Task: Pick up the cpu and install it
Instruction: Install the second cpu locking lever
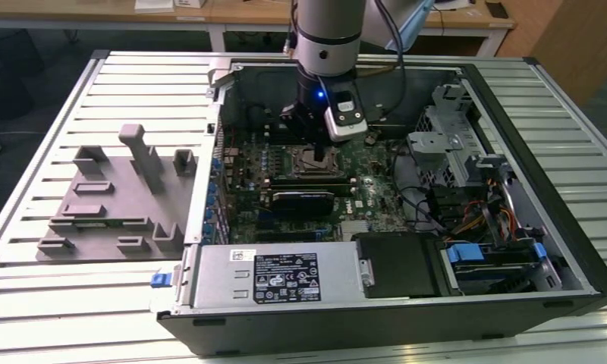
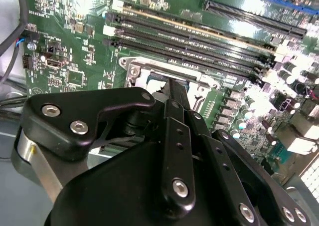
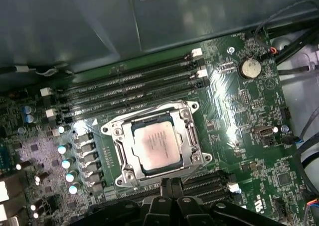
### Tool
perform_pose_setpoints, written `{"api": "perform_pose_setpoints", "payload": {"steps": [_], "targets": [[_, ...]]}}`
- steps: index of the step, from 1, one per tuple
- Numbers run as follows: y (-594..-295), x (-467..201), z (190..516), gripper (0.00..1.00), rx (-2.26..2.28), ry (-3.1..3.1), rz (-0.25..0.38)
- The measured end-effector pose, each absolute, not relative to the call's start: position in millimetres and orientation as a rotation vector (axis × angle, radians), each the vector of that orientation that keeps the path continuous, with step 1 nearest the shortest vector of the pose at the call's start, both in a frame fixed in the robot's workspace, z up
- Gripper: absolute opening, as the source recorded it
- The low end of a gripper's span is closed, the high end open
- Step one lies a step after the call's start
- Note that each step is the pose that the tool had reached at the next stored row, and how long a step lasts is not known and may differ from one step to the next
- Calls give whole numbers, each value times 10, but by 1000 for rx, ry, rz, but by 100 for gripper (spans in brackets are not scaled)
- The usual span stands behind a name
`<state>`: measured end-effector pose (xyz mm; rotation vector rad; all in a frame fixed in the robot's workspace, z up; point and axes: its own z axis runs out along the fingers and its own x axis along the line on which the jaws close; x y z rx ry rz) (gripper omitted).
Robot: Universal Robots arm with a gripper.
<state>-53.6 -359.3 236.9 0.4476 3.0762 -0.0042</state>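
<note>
Cpu (image 3: 154,147) seated in socket (image 3: 192,136) on motherboard (image 3: 239,116), gripper (image 3: 168,183) just above, fingers together, holding nothing.

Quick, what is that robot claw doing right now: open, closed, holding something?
Gripper: fingers together, shut and empty, just above the silvery-grey square cpu, which sits in the metal-framed socket.

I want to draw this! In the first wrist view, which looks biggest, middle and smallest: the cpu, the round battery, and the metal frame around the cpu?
1. The metal frame, biggest; it goes all around the cpu.
2. The cpu, the grey square sitting inside the frame.
3. The round battery, clearly smallest.
</note>
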Motion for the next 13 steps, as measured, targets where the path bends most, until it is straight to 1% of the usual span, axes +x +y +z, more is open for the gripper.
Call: {"api": "perform_pose_setpoints", "payload": {"steps": [13], "targets": [[-3718,-536,2333,11,416,3081,-4]]}}
